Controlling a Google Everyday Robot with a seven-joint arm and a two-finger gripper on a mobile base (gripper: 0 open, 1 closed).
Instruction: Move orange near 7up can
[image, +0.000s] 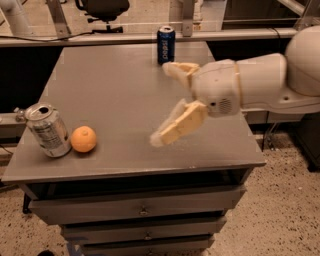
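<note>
The orange (83, 139) sits on the grey table (115, 90) near its front left edge, right beside the silvery 7up can (47, 130), which stands slightly tilted with its opened top showing. My gripper (162, 102) is open and empty, with its cream fingers spread wide. It hovers above the table's middle right, well to the right of the orange and apart from it.
A dark blue Pepsi can (165, 45) stands at the table's far edge. Drawers run under the table front (142, 210). An office chair (102, 10) and a bench stand behind. The white arm (270, 87) reaches in from the right.
</note>
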